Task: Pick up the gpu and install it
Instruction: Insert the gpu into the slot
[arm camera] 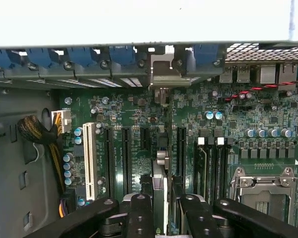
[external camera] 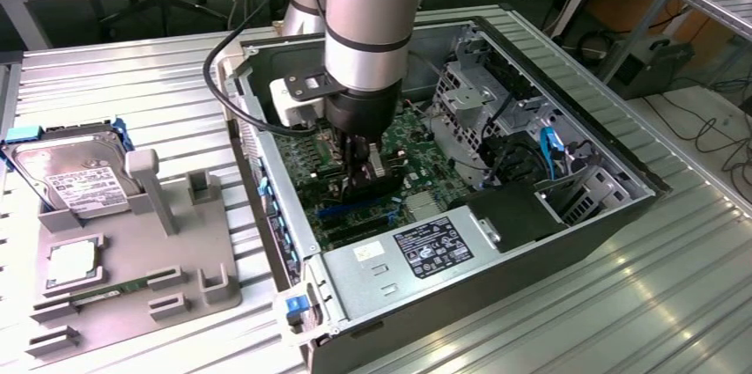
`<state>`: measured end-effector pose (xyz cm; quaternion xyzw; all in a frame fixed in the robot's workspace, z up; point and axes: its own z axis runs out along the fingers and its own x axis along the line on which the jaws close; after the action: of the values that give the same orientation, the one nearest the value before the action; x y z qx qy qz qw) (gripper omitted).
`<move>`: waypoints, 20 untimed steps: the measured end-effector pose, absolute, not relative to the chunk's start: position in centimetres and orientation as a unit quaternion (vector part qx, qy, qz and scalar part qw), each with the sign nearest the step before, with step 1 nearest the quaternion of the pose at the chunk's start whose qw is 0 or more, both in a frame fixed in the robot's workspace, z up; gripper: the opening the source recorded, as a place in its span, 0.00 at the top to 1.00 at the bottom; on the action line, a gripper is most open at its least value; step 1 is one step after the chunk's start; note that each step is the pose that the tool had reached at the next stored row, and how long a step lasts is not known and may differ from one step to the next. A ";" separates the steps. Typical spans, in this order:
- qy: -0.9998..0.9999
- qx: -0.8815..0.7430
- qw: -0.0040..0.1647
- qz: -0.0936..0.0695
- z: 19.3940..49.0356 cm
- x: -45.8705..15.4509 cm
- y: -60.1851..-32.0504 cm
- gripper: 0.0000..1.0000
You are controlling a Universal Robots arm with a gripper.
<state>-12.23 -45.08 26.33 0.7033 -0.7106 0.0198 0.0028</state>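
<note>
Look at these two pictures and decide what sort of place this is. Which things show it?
Probably a robotics lab or workshop bench. A grey robot arm reaches into an open desktop computer case on a ribbed metal table, beside a grey fixture tray that holds a silver hard drive with a white label.

The arm [external camera: 366, 13] runs off the exterior view's top edge and hides the case's [external camera: 611, 207] far inner wall. The gpu [arm camera: 160, 198] shows edge-on in the wrist view, its lower end cut by the frame between the fingers [arm camera: 139, 218]. The drive [external camera: 65, 176] is near the exterior view's left edge. Its label print is too small to read.
</note>
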 end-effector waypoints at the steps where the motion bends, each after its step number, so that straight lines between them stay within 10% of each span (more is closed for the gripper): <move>1: -0.711 0.703 0.003 0.020 26.3 -12.2 -45.1 0.74; 20: -0.711 0.703 0.005 0.023 26.0 -12.5 -45.1 0.74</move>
<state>-12.51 -45.07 26.02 0.7033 -0.7105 0.0229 0.0053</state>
